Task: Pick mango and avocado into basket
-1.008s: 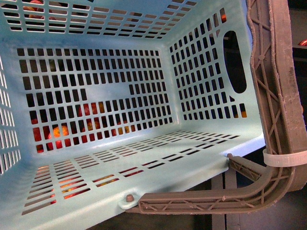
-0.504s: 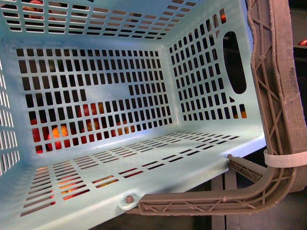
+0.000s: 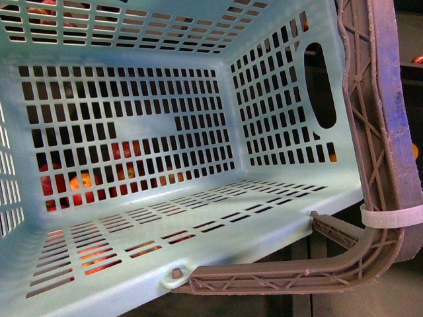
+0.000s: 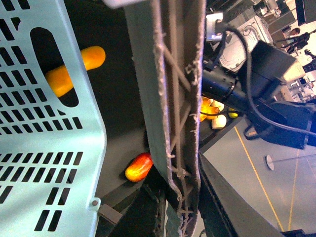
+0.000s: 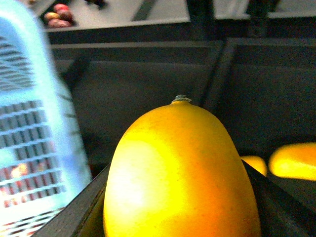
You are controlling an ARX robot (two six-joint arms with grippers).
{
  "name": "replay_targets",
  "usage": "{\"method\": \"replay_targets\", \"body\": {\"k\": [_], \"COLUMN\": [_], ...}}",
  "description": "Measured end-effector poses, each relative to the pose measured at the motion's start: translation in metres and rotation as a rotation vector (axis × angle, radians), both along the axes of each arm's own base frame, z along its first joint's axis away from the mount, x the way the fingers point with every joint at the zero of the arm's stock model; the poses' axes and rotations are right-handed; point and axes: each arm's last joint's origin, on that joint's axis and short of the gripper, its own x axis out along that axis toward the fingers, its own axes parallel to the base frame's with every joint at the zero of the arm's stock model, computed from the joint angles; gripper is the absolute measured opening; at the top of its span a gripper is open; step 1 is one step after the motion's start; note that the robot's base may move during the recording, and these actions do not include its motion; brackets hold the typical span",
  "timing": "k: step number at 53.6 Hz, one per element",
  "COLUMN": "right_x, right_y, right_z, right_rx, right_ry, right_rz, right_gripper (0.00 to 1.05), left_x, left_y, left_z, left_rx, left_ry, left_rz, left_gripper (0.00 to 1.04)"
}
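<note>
Mango [image 5: 180, 168] pinched between jaws of right gripper [image 5: 177, 222], just beside basket [image 3: 198, 124], which hangs tilted and empty; avocado unseen, left gripper's state cannot be told; both placements judged pending.

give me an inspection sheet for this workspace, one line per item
surface: dark surface under loose fruit
job's things: basket empty inside; mango outside it; avocado not seen
clutter: red-blushed mango; yellow fruit
grippers: right pincer closed on the mango; left pincer at the basket handle, grip unclear
cables: black cable; white zip tie on the handle
surroundings: grey floor with a yellow line
</note>
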Motion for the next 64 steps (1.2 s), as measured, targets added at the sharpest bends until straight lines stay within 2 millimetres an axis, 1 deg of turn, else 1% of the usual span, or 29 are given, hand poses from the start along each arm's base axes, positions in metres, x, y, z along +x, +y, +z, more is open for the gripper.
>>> {"method": "replay_targets", "body": {"k": [5,9,10,12,16,26,30,37,48,54,64], "right_x": [-0.011,-0.022,-0.023,-0.032,-0.040,-0.050,-0.051,-0.051,-0.046,-0.040,-0.037], "right_y": [0.028,0.056,0.059,0.078,0.097,0.126,0.134,0.144,0.164,0.169,0.174], "right_z": [0.021,0.039,0.041,0.051,0.057,0.058,0.057,0.054,0.040,0.032,0.028], "right_rx": [0.034,0.066,0.068,0.092,0.115,0.137,0.135,0.135,0.123,0.141,0.162], "right_ry": [-0.029,-0.055,-0.059,-0.069,-0.068,-0.052,-0.055,-0.057,-0.024,0.005,0.010], "right_rz": [0.063,0.139,0.149,0.209,0.277,0.375,0.389,0.387,0.383,0.375,0.372], "right_gripper": [0.64,0.64,0.64,0.64,0.64,0.64,0.64,0.64,0.63,0.63,0.63], "left_x": [0.000,0.000,0.000,0.000,0.000,0.000,0.000,0.001,0.003,0.003,0.004], "left_y": [0.000,0.000,0.000,0.000,0.000,0.000,0.000,0.002,0.005,0.006,0.007], "left_z": [0.000,0.000,0.000,0.000,0.000,0.000,0.000,0.000,-0.002,-0.003,-0.003], "left_rx": [0.000,0.000,0.000,0.000,0.000,0.000,0.001,0.004,0.020,0.028,0.042], "left_ry": [0.000,0.000,0.000,0.000,0.000,0.000,0.001,0.000,-0.008,-0.012,-0.030], "left_rz": [-0.001,0.000,0.000,0.000,-0.001,0.000,0.001,0.010,0.035,0.049,0.058], "left_gripper": [0.14,0.14,0.14,0.14,0.14,0.14,0.14,0.14,0.14,0.14,0.14]}}
